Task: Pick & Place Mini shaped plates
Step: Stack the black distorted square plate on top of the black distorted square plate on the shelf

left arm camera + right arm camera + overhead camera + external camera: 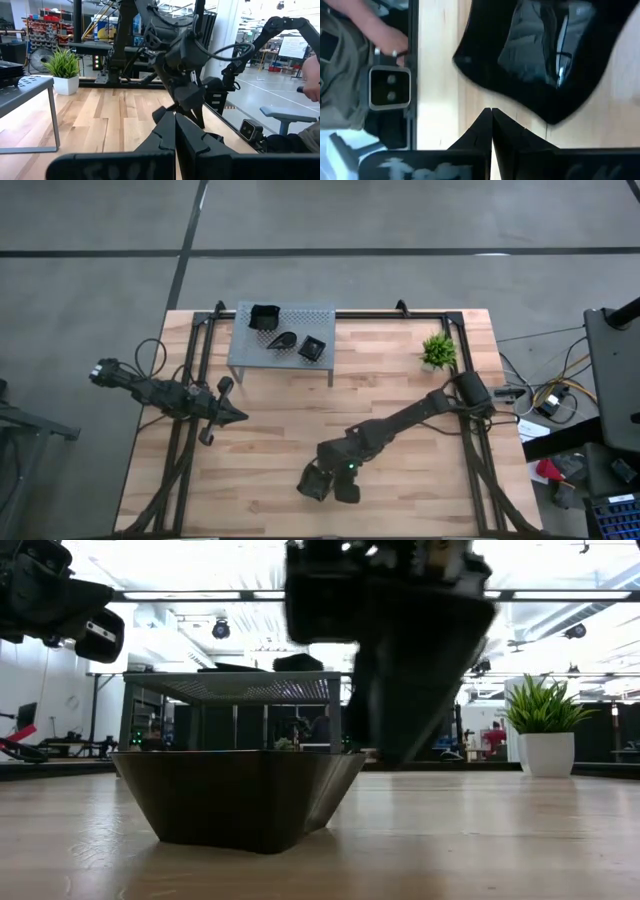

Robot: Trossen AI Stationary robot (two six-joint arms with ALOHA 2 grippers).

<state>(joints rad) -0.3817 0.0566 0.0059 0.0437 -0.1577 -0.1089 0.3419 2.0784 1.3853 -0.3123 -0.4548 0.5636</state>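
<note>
Fingers of the right gripper (491, 117) met tip to tip beside a black plate (547, 55), gripping nothing; the left gripper (175, 125) waited likewise pinched together

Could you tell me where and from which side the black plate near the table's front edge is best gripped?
Probably by its rim, from above: the black plate sits upright on the table, and its walls flare outward to a thin open edge. The right gripper, shut, is beside it.

Glossy black plate (540, 55) – pale striped wood table (400, 390) – green plant (438, 350).
</note>
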